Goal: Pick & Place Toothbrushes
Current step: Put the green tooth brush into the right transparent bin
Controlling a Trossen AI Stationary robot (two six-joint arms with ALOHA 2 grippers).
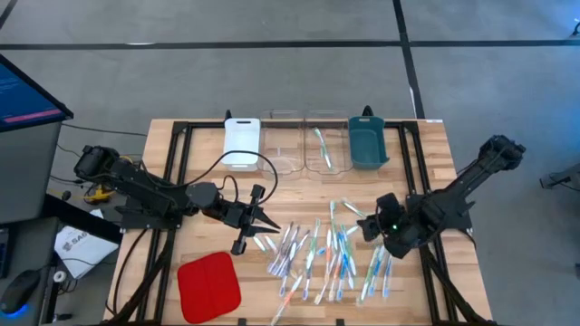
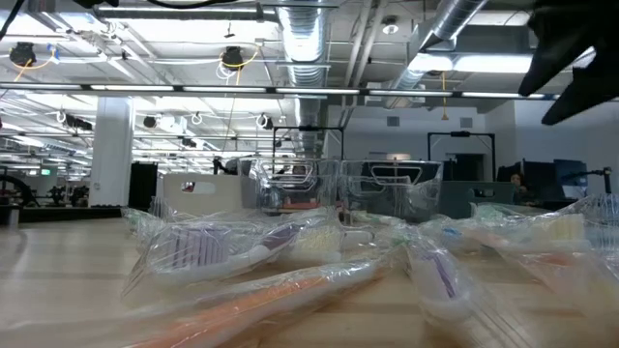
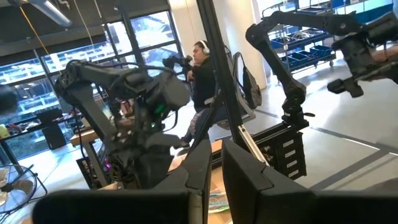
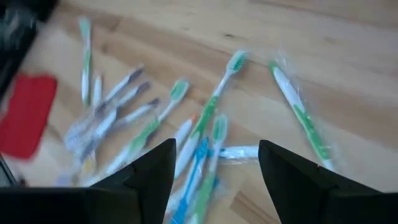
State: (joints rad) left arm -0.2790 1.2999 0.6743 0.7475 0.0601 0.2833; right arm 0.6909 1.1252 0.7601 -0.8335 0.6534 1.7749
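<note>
From the high view you see four trays along the table's far edge: a white tray (image 1: 242,143), two clear trays, one bare (image 1: 282,145) and one (image 1: 323,145) holding a single green toothbrush (image 1: 322,148), and a teal tray (image 1: 367,143). The toothbrushes (image 1: 331,258) lie scattered mid-table, beside the red pad (image 1: 208,286). Your left gripper (image 1: 264,226) sits near the pile's left edge, fingers nearly together, holding nothing visible. Your right gripper (image 1: 373,224) hovers over the pile's right side.

In the low view, wrapped toothbrushes (image 2: 290,261) fill the foreground.

In the right wrist view, your fingers (image 4: 155,168) stand wide apart and empty above the brushes (image 4: 205,134).
</note>
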